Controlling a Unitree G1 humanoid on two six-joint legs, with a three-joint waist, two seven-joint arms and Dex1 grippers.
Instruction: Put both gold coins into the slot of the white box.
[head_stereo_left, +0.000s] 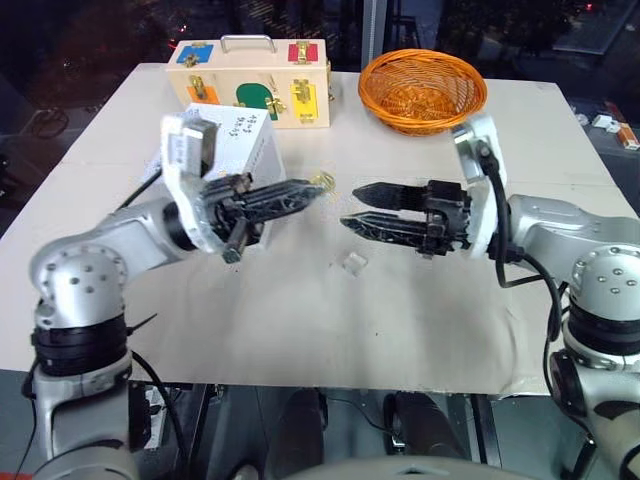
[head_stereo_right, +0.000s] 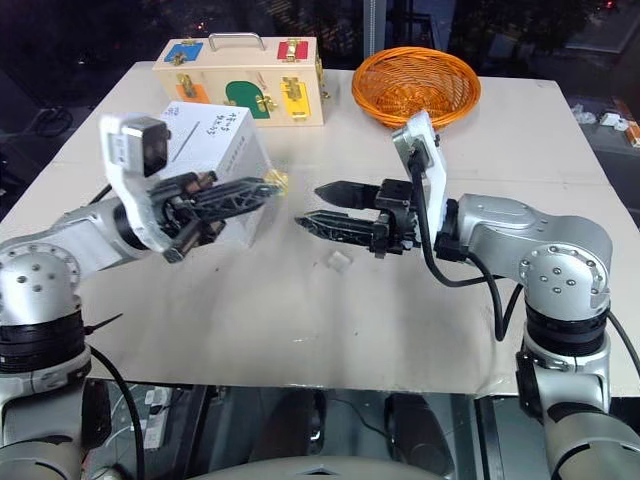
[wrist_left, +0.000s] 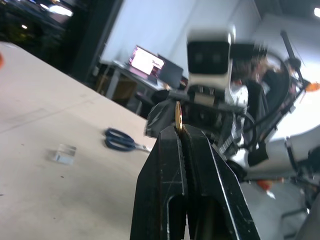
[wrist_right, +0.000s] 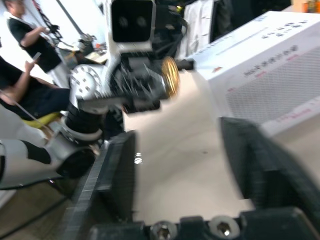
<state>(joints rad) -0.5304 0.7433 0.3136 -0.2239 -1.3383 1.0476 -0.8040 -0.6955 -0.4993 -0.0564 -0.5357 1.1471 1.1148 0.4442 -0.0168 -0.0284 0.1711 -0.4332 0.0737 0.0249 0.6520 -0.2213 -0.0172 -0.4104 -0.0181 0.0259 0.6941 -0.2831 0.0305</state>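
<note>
- One gold coin (head_stereo_left: 322, 182) is in sight, pinched edge-on between the tips of the left gripper (head_stereo_left: 312, 190), whose two black fingers are pressed together on it, above the table (head_stereo_left: 300, 320).
- In the left wrist view the coin (wrist_left: 178, 116) stands upright in the clamp, its thin rim toward the camera.
- One right gripper (head_stereo_left: 352, 207) faces the left one tip to tip, just at 3 o'clock of the coin; its two fingers are spread apart and hold nothing.
- One white box (head_stereo_right: 215, 140) with black handwriting sits at 9 o'clock of the coin, partly behind the left arm; its slot cannot be made out.
- One wooden case (head_stereo_left: 250, 85) with coloured latches stands at 12 o'clock of the white box, at the table's far edge.
- One orange wicker basket (head_stereo_left: 422, 90) lies at 1 o'clock of the grippers.
- One small clear plastic piece (head_stereo_left: 353, 262) rests on the table at 6 o'clock of the grippers.
- One pair of scissors (wrist_left: 120, 140) lies on the table in the left wrist view.
</note>
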